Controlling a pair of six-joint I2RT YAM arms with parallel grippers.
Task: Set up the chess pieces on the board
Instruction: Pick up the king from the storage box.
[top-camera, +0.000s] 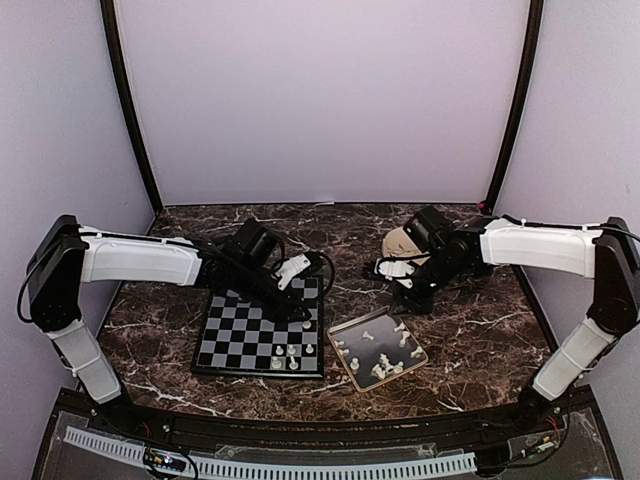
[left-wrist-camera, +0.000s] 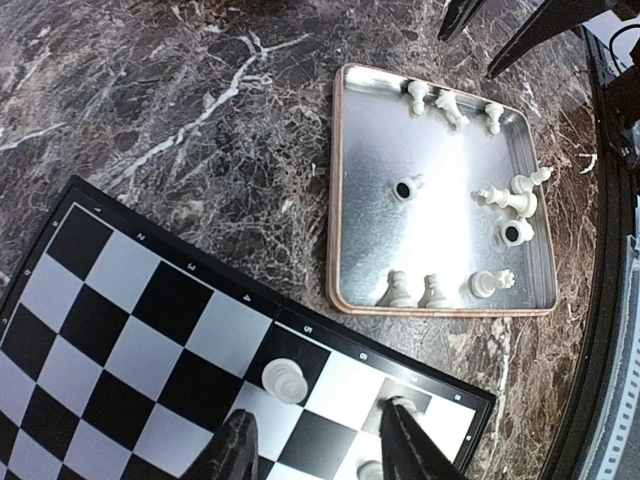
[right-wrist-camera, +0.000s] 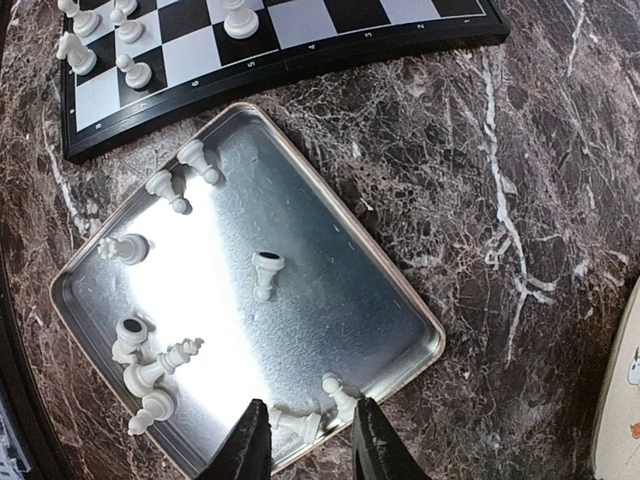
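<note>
The board lies left of centre with a few white chess pieces on its near right corner. My left gripper hovers over that corner, open; in the left wrist view its fingertips straddle bare squares, with one standing piece just ahead. Several more pieces lie or stand in the metal tray. My right gripper is open low over the tray's corner, with two toppled pieces between its fingers, neither gripped.
The metal tray sits just right of the board on the dark marble table. A round beige plate lies behind the right arm. Purple walls close in the back and both sides.
</note>
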